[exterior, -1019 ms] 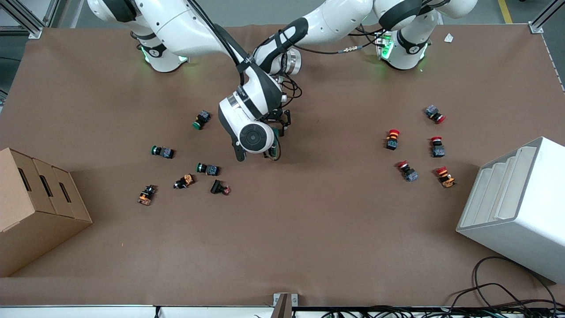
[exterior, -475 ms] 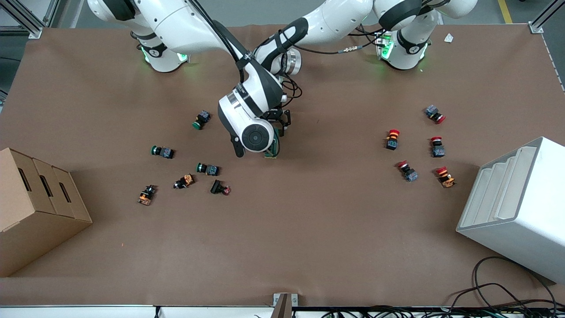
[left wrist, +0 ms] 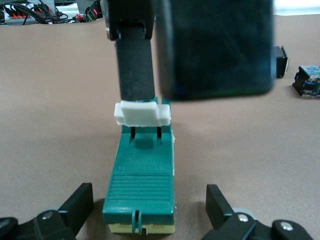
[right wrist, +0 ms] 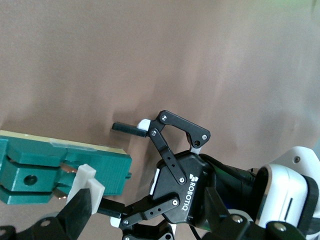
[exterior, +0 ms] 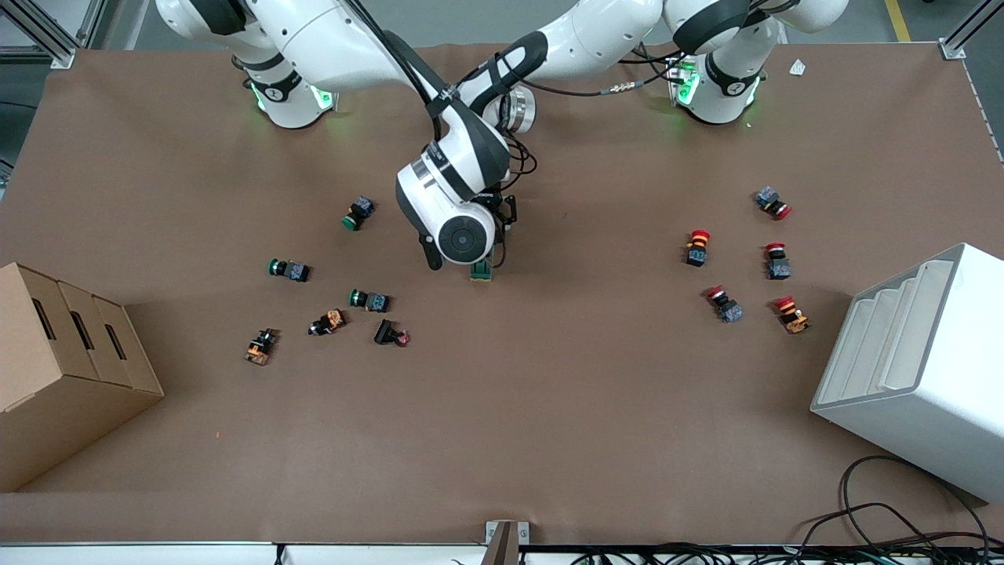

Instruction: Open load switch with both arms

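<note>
The load switch point(exterior: 481, 271) lies flat on the table point(exterior: 549, 408) at the centre of the front view, just below the two wrists, which cover most of it there. The left gripper point(left wrist: 150, 200) sits low at one end of the switch with its fingers point(left wrist: 75, 202) spread apart, one on each side of the green body, and a gap shows at both sides. Nothing is clamped. The right gripper point(right wrist: 147, 205) is also spread, and one finger point(left wrist: 135, 70) hovers above the white sliding piece point(left wrist: 142, 114) at the other end.

Hazards, judged from this position:
- While the left jaws are not closed on the body, any push on the slider is likely to move the whole block across the table rather than open it.
- The right finger is not yet on the slider, and on contact it may ride off it or tip the block.
- The two grippers work very close together, so a small lateral error could bring their linkages into collision.
</note>
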You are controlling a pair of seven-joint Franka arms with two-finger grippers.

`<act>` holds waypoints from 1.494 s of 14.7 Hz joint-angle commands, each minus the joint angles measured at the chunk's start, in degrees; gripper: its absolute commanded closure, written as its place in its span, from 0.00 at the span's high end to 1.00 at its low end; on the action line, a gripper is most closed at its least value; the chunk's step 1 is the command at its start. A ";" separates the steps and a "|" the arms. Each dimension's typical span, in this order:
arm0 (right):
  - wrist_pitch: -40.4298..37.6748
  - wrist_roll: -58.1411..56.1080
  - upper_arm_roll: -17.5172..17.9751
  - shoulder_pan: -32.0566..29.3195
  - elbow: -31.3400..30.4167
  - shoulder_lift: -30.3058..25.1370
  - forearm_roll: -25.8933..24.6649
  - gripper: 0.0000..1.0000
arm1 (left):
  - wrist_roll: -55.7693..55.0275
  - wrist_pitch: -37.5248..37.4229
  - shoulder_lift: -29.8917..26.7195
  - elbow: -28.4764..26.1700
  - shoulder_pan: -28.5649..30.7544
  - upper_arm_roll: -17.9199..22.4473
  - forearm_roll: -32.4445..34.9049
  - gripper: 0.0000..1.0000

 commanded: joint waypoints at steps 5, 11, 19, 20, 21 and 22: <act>3.90 0.61 -0.39 0.97 -3.10 0.20 0.78 1.00 | -1.03 -0.15 1.41 0.10 -0.34 0.55 0.44 0.99; 6.11 0.26 -0.48 1.94 -4.95 0.55 0.43 1.00 | -1.03 -0.15 1.41 0.10 -0.25 0.55 0.44 0.99; -3.27 -11.14 -0.83 -6.83 0.84 -3.31 -3.77 1.00 | -0.67 -0.15 1.15 0.19 -0.16 0.55 0.44 0.99; -4.69 -14.13 -0.83 -8.33 1.81 -4.62 -5.01 1.00 | -0.50 -0.15 1.15 0.19 -0.16 0.55 0.44 0.99; -4.96 -17.64 -0.91 -9.74 1.90 -5.76 -6.85 1.00 | -0.41 -0.15 1.15 0.19 -0.07 0.55 0.44 0.99; -4.96 -22.63 -0.83 -11.14 1.73 -6.99 -9.74 1.00 | 0.02 -0.15 0.97 0.19 0.02 0.55 0.36 0.99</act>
